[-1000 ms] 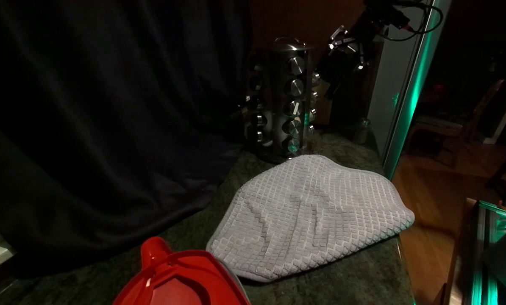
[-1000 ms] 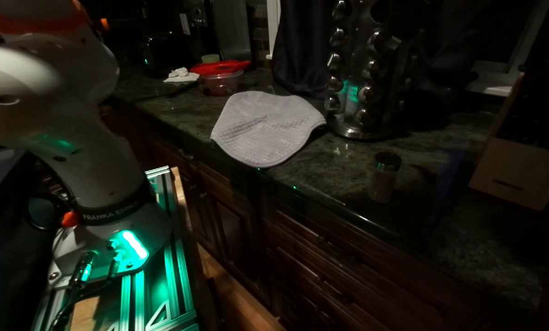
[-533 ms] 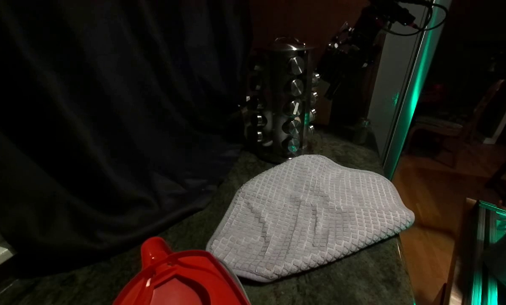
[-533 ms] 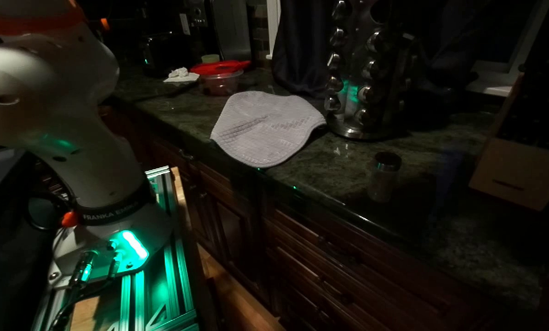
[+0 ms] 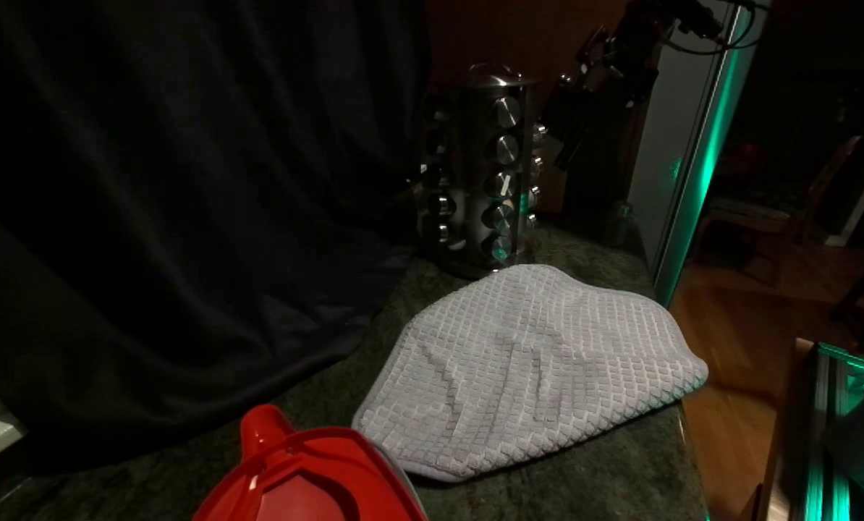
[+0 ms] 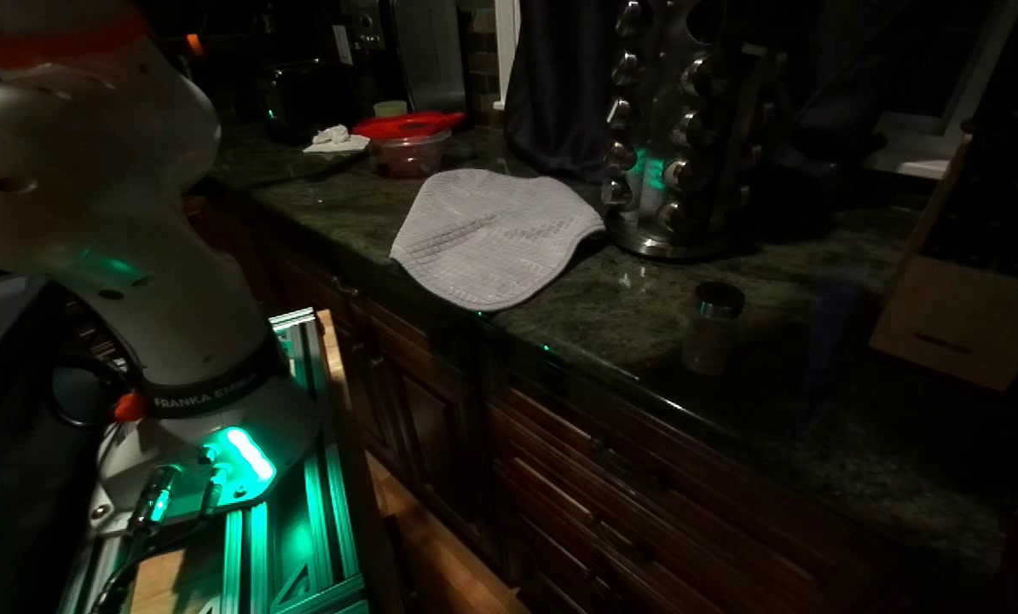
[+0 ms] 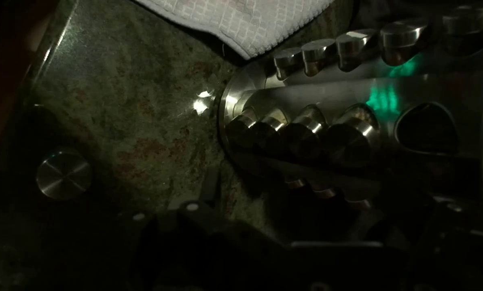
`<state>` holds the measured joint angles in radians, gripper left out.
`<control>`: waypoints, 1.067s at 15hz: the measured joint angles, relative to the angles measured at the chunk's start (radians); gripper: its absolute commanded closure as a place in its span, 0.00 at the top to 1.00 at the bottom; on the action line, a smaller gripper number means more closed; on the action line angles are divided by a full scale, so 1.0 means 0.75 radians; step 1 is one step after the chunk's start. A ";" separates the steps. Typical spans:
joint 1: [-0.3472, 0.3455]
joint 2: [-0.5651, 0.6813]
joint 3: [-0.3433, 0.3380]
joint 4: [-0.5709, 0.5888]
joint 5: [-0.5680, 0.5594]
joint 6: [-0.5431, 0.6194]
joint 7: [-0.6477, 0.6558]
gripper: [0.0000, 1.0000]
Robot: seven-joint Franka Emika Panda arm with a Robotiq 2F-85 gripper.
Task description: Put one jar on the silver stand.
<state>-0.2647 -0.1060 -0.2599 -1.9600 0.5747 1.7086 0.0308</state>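
The black metal claw hangs in deep shadow with its fingers spread apart. Just to its left in an exterior view rises the tall, narrow, shiny silver metal stand, the claw looking level with the upper tiers; whether the two touch cannot be told. Columns of small jars with round silver lids sit in the stand, lids facing outward. Beyond the claw and toward the right in the wrist view, a dark rounded opening in the stand lies above a column of four jars. The loose clear jar with a silver lid stands upright on the dark green stone counter, lower than the claw and left of it in the wrist view, apart from the stand. Farther out from the claw, just beside the stand's foot, lies a light grey, square-textured cloth. A clear tub with a red lid sits past that cloth, well apart from the claw. A light brown block stands on the claw's side away from the cloth.
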 measured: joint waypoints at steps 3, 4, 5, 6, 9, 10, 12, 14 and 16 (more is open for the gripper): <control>0.001 -0.047 0.000 -0.030 -0.001 0.002 -0.071 1.00; 0.001 -0.063 0.000 -0.042 -0.002 0.008 -0.089 1.00; 0.002 -0.079 0.000 -0.054 -0.002 0.020 -0.106 1.00; 0.002 -0.094 0.000 -0.065 -0.003 0.031 -0.121 1.00; 0.007 -0.136 0.000 -0.097 -0.006 0.072 -0.153 1.00; 0.009 -0.149 0.000 -0.106 -0.008 0.086 -0.160 1.00; 0.013 -0.174 0.000 -0.126 -0.012 0.114 -0.172 1.00; 0.015 -0.188 0.000 -0.133 -0.014 0.127 -0.174 1.00; 0.017 -0.185 -0.001 -0.130 -0.014 0.127 -0.174 1.00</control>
<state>-0.2523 -0.2447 -0.2608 -2.0575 0.5642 1.8040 -0.0999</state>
